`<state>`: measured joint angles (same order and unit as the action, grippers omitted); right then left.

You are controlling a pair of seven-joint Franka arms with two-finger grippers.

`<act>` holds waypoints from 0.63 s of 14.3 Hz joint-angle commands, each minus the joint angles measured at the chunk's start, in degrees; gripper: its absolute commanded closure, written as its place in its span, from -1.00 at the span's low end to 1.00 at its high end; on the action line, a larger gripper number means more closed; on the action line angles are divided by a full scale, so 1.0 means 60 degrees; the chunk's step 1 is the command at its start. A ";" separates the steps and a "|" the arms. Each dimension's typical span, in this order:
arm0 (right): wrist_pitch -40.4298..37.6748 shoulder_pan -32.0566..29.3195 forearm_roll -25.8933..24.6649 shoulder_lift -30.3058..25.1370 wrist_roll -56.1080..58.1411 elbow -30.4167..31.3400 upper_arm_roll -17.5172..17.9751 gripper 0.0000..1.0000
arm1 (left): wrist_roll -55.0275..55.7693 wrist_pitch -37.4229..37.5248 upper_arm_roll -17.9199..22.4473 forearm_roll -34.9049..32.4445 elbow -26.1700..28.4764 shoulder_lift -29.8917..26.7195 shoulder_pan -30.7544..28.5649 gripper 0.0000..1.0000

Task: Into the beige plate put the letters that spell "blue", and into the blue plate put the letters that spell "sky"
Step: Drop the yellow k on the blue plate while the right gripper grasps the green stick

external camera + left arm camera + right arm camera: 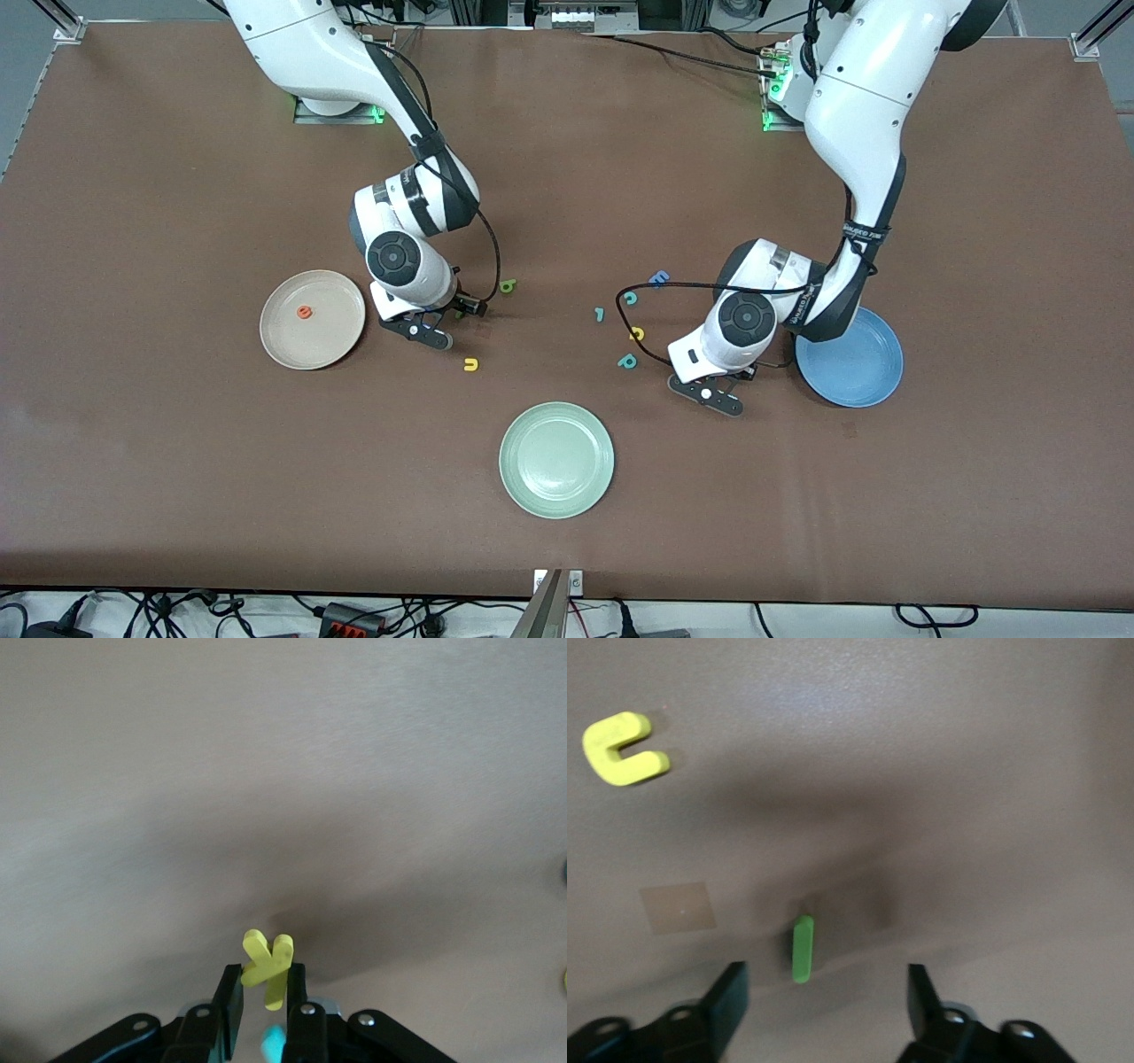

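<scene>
- Left gripper (266, 1010): low over the table just beside the blue plate (855, 359), on that plate's side toward the right arm's end. The jaws are pinched tight on the yellow k (267, 967), which stands up between the fingertips.
- Right gripper (824, 1001): low over the table between the beige plate (292, 350) and the green b (507, 285). The jaws stand wide apart with nothing held; the green l (803, 948) lies flat on the table between the two fingers, touching neither.
- Beige plate: toward the right arm's end of the table. The orange e (304, 312) lies in it, near the centre.
- Blue plate: toward the left arm's end of the table, partly covered by the left arm's wrist. No letter can be seen on its exposed part.
- Yellow u (470, 363): on the table at about 4 o'clock from the right gripper, nearer to the front camera.
- Green b: on the table at about 2 o'clock from the right gripper.
- Mid-table cluster, between the two grippers: blue capital E (658, 278) at the 12 o'clock end, teal c (630, 298) just nearer the camera, a small teal letter (600, 314) at 9 o'clock of the cluster, a yellow letter (636, 334) in the middle, teal p (626, 361) at the 6 o'clock end.
- Pale green plate (556, 496): nearest the front camera, at 6 o'clock from the cluster.
</scene>
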<state>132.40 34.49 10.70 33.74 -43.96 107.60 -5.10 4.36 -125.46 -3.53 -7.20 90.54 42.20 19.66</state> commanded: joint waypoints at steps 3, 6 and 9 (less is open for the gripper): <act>0.0242 0.0052 0.0179 0.0059 -0.0202 0.0011 -0.0029 -0.20 | -0.0271 0.2916 0.0120 -0.0250 0.0071 -0.1247 -0.1077 0.89; 0.0301 0.0053 0.0194 0.0133 -0.0202 -0.0003 -0.0029 -0.12 | -0.1237 0.3186 0.0106 -0.0308 0.0232 -0.1219 -0.2000 0.77; 0.0301 0.0097 0.0194 0.0206 -0.0202 -0.0047 -0.0029 -0.01 | -0.1460 0.3055 0.0077 -0.0309 0.0495 -0.1160 -0.2398 0.18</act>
<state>133.60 34.57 10.96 34.51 -44.47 107.59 -5.22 -3.60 -106.55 -2.30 -7.28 91.78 35.62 5.82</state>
